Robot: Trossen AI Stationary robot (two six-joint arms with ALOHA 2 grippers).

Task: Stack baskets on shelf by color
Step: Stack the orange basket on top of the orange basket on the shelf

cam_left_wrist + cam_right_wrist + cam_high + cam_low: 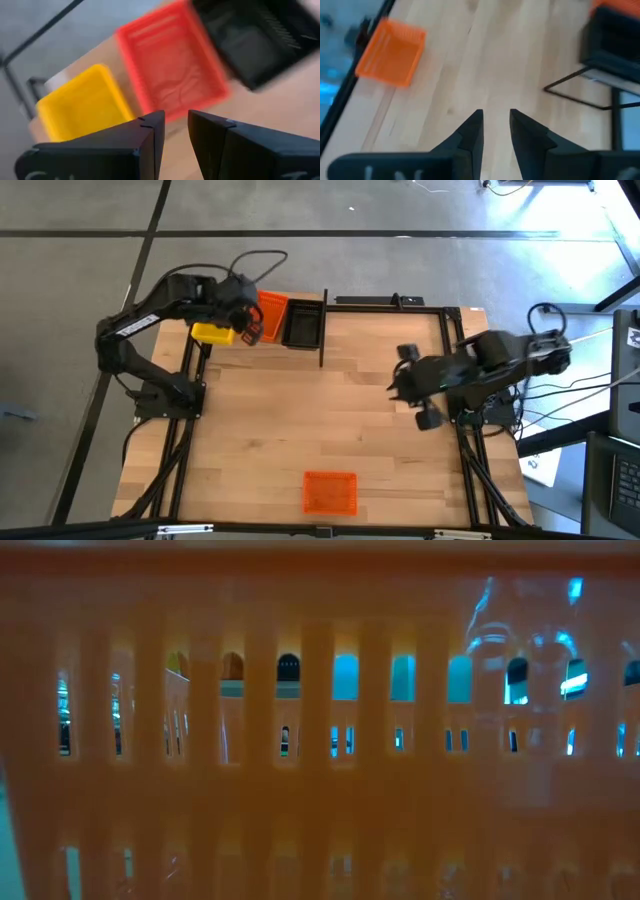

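A yellow basket (212, 333), an orange basket (272, 308) and a black basket (302, 325) stand side by side at the table's far left, by the shelf's black bars (323, 330). They also show in the left wrist view: yellow (80, 107), orange (170, 65), black (260, 40). My left gripper (252, 330) (176, 127) hovers above them, narrowly open and empty. Another orange basket (329, 491) (392, 52) lies on the table at the near edge. My right gripper (398, 385) (496, 125) is above the table's right middle, narrowly open and empty.
The low view is filled by the slotted wall of the near orange basket (320, 740). Bare wood (330, 410) lies between the shelf and that basket. The shelf's thin bars (580, 92) run along the far edge. Cables hang at the table's right side (560, 385).
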